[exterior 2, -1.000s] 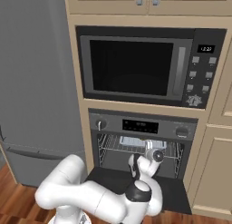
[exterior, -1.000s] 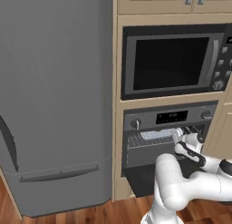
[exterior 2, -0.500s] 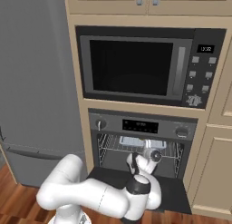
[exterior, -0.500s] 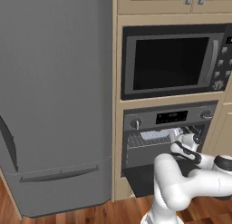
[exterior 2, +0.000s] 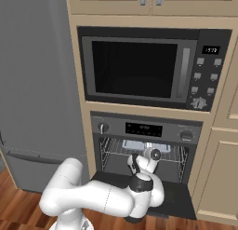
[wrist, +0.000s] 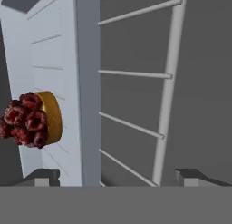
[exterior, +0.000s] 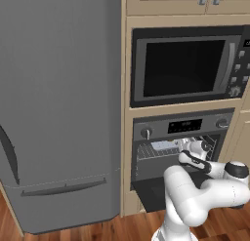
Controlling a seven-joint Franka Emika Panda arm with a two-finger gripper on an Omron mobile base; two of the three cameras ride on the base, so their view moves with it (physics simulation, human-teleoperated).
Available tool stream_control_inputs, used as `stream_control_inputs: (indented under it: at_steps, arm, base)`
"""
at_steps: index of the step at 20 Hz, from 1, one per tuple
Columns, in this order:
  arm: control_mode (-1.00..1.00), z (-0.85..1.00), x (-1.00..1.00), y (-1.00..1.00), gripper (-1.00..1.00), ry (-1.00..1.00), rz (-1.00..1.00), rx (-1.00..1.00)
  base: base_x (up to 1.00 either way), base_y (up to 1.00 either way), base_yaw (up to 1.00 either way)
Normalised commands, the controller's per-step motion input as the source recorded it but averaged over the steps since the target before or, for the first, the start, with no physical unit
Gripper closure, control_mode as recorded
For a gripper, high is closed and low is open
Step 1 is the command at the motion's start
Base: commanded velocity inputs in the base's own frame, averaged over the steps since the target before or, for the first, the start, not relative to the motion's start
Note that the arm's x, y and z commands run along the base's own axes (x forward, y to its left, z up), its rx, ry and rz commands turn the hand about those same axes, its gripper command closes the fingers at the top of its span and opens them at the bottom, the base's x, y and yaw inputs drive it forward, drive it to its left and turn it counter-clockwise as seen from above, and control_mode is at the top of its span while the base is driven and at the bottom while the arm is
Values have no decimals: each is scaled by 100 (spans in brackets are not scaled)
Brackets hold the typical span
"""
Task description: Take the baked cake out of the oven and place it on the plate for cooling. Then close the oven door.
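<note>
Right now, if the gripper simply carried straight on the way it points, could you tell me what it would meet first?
Probably the wire rack or the pale grey tray resting on it. The open gripper points at them inside the oven; the cake sits off to one side. Depth is unclear.

Dark red, tan-rimmed cake (wrist: pixel 31 120) on pale grey tray (wrist: pixel 68 73).

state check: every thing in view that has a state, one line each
oven door: open, folded down flat
cake: on the pale tray, inside the oven, not gripped
tray: on the wire rack
gripper: open, empty, at the rack
microwave: door shut
fridge: doors shut
</note>
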Motion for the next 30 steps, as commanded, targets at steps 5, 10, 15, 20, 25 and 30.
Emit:
stream_control_inputs:
  at_steps: [5,10,15,20,25,30]
  arm:
    - [-100,-62,5,-1,-100,-10,0,16]
    - [-100,-72,0,-8,-100,-10,0,18]
    - [-100,-72,0,-15,-100,-10,0,18]
    - [-100,-46,-27,-18,-100,-10,0,12]
    - [-100,-59,-4,-12,-100,-9,0,10]
    - [-100,-44,-6,-6,-100,-6,0,7]
  base:
    - [0,0,0]
    - [0,0,0]
    - [0,0,0]
    - [0,0,0]
    - [0,0,0]
    - [0,0,0]
